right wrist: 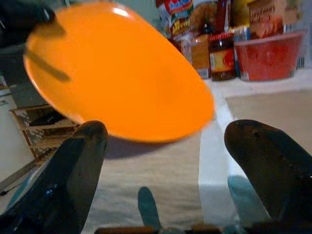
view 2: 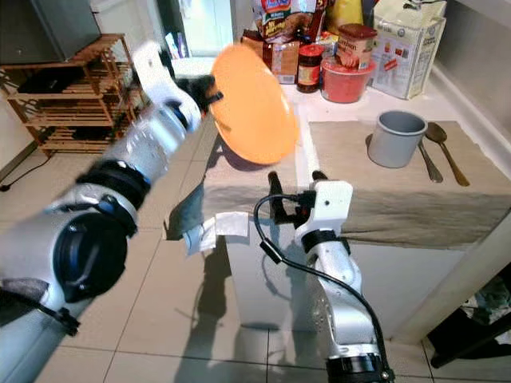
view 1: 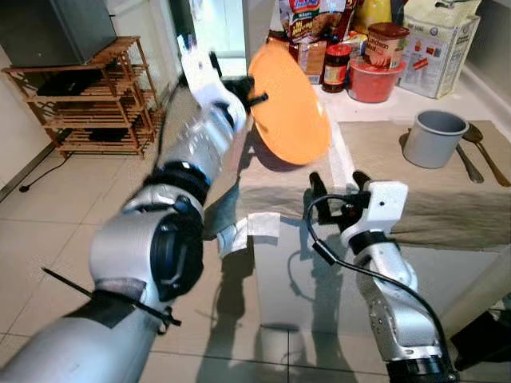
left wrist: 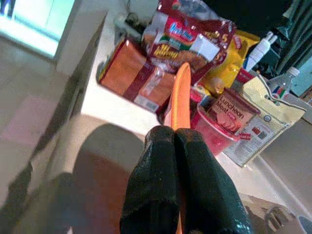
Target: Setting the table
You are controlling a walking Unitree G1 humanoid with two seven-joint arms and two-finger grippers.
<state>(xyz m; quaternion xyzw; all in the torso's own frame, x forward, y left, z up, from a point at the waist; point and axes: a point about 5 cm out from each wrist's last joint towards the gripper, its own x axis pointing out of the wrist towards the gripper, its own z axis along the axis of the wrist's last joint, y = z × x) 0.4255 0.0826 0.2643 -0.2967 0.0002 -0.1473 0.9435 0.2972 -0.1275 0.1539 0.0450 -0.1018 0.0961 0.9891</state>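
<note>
An orange plate (view 1: pixel 289 102) hangs tilted above the left beige placemat (view 1: pixel 275 179), held by its rim in my left gripper (view 1: pixel 249 94), which is shut on it. In the left wrist view the plate's edge (left wrist: pixel 181 92) runs up from between the two closed black fingers (left wrist: pixel 151 190). My right gripper (view 1: pixel 339 185) stands open at the table's front edge, below the plate and empty. The right wrist view looks at the plate's upper face. A grey cup (view 1: pixel 433 137) and two spoons (view 1: pixel 477 152) sit on the right placemat (view 1: pixel 431 191).
Food packs, a jar (view 1: pixel 337 65) and a red tub (view 1: pixel 375 78) crowd the back of the white table (view 1: pixel 415 104). A flour bag (view 1: pixel 439 44) stands at the back right. A wooden rack (view 1: pixel 96 100) stands on the tiled floor to the left.
</note>
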